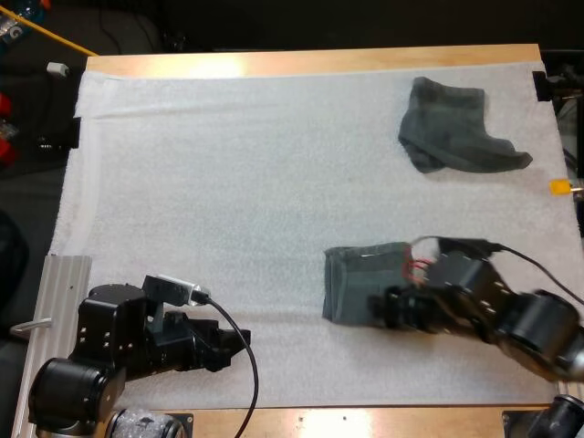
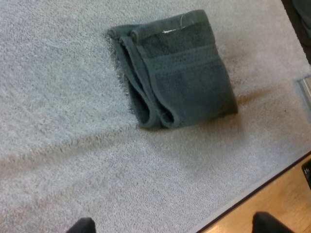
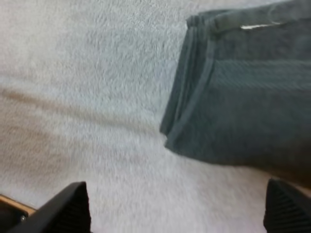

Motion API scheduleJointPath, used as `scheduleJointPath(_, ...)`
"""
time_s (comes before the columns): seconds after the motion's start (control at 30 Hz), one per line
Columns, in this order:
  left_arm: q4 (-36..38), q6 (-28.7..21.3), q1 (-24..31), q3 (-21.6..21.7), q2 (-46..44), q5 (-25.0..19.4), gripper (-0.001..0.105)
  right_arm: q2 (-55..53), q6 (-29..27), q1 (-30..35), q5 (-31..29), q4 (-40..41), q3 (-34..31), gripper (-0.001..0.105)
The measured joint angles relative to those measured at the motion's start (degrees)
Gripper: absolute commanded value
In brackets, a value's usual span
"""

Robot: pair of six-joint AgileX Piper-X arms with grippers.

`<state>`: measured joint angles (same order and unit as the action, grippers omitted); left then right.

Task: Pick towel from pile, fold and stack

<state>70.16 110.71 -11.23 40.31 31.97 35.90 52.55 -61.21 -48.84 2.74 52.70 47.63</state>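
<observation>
Folded towel [image 1: 360, 278]: near-right of mat [image 1: 228, 182], flat.
Crumpled towel [image 1: 452, 128]: far right of mat.
Left end effector [image 2: 172, 227]: fingers apart, empty.
Right end effector [image 3: 177, 208]: fingers apart, well above folded towel.

Looped terry cloth for the folded towel [image 2: 180, 73], dark grey-green and matt, with a flat woven band across it and stitched hems along the edges. Same dull, nubbly cloth for the crumpled towel [image 1: 452, 132]. Fuzzy, fibrous white on the mat [image 1: 228, 182], without any shine. Smooth pale wood with a soft sheen along the table [image 1: 310, 62] edge. Matt black, finely ribbed on the inner faces, for the right gripper [image 3: 176, 204]. Dull silver ribbed metal on the plate [image 1: 64, 283] beside the mat
</observation>
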Motion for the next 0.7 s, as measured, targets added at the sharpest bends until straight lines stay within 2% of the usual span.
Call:
scheduleJointPath(0.1,0.0,-0.15,0.0,0.0,0.0,0.0,0.062,-4.7,0.0,0.0,-1.08,3.7,0.0,0.071)
scheduleJointPath(0.23,-0.23,-0.15,0.0,0.0,0.0,0.0,0.072,-10.34,0.0,0.0,-1.4,6.53,0.05,0.071)
scheduleJointPath(0.53,-2.4,-0.15,0.0,-1.59,1.54,0.0,0.072,-20.76,0.0,0.0,-2.41,7.49,0.42,0.071)
scheduleJointPath(0.7,-5.5,0.8,-0.04,-2.87,4.34,2.02,0.072,-22.12,0.0,0.0,-5.42,7.49,0.42,0.071)
